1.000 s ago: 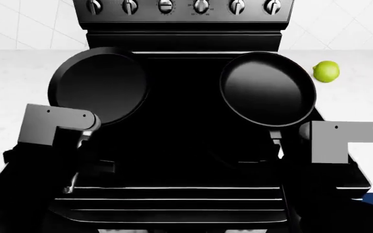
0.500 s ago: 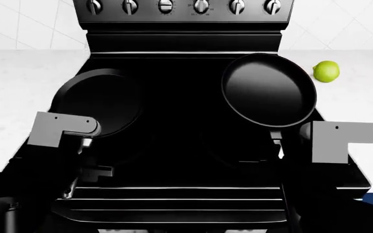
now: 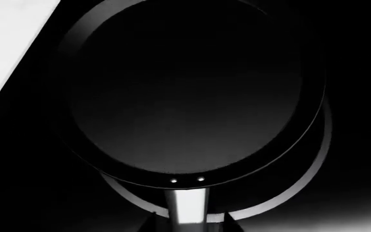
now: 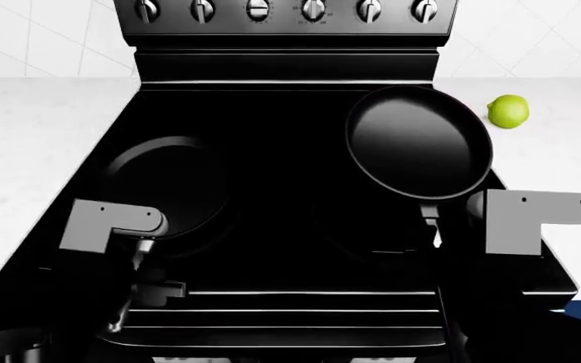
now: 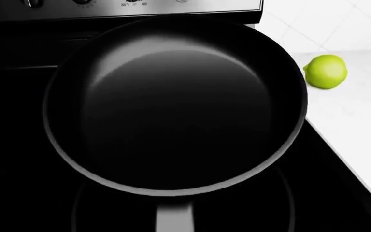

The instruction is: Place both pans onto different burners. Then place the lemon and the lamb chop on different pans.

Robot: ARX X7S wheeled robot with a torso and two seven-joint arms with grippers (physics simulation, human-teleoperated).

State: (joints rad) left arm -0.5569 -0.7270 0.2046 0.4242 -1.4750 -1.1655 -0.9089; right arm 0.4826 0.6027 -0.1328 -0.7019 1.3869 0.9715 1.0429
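2 pans [image 4: 419, 140] [image 4: 164, 185] over cooktop [image 4: 281, 151], probably gripper-held; lemon [image 4: 508, 111] beside.

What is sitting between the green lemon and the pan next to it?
Nothing visible. The lemon rests on bare white counter just off the cooktop, and the deep pan beside it is empty, with only open counter and glass between them.

- Flat, even simulator light leaves the white countertop [image 4: 28, 136] bright and nearly shadowless.
- The glossy black cooktop [image 4: 270, 151] swallows detail; the left pan [image 4: 164, 181] almost vanishes against it.
- A soft grey sheen lights the right pan [image 5: 172, 101].
- The lemon [image 5: 325, 71] renders crisp, without blur.
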